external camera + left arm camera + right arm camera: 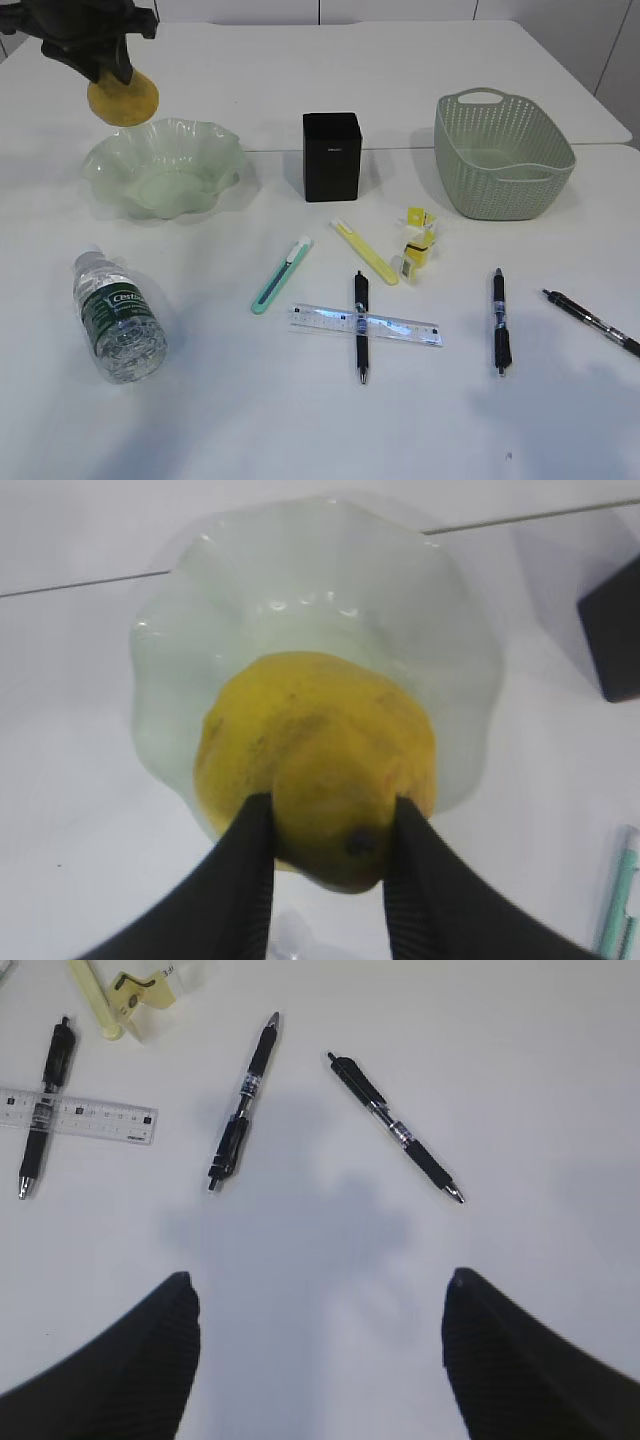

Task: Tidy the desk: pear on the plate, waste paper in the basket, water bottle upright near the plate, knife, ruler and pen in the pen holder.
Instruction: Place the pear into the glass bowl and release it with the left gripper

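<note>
My left gripper (112,72) (333,802) is shut on the yellow pear (122,98) (310,730), which hangs above the back-left rim of the pale-green ruffled plate (120,185) (300,580). The water bottle (118,315) lies on its side in front of the plate. A teal knife (282,274), a yellow knife (365,250), the clear ruler (400,328) (90,1115) and three black pens (360,300) (240,1110) lie on the desk. Waste paper (420,240) sits in front of the sage-green basket (503,150). The black pen holder (332,155) stands mid-desk. My right gripper (318,1280) hovers open and holds nothing.
One pen (499,320) lies to the right of the ruler and another (592,322) (395,1125) near the right edge. The leftmost pen lies across the ruler. A table seam (270,150) runs behind the plate and the holder.
</note>
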